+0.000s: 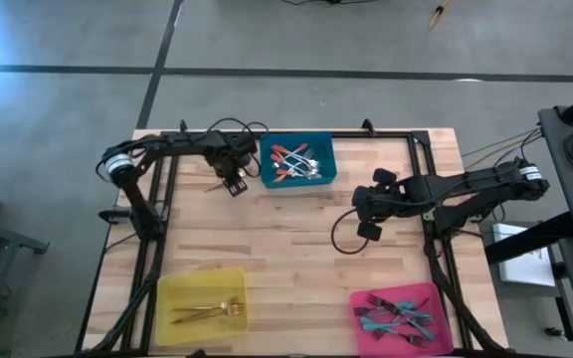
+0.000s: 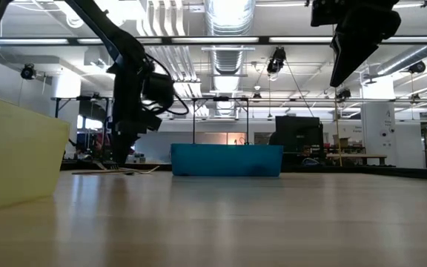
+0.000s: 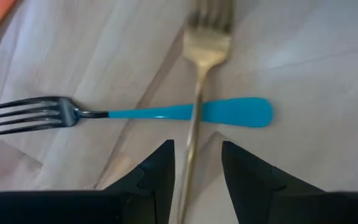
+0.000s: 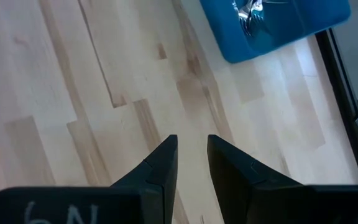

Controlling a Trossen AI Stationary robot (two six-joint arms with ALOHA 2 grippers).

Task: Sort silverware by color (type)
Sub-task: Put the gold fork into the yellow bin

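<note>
A gold fork [image 3: 199,93] lies across a teal-handled fork [image 3: 166,113] on the tabletop [image 1: 296,249] beside the blue bin [image 1: 296,161] at the far edge; only the left wrist view shows this crossing. The left claw [image 3: 196,165] stands open astride the gold handle. The right claw [image 4: 191,163], parted and empty, hovers mid-tabletop.

A gold fork [image 3: 199,93] lies crossed over a teal-handled fork [image 3: 135,113] near the table's far left edge. Red-orange forks [image 1: 294,164] (a loose heap) fill the far bin; teal forks [image 1: 396,316] and gold forks [image 1: 207,312] occupy the near corners.
</note>
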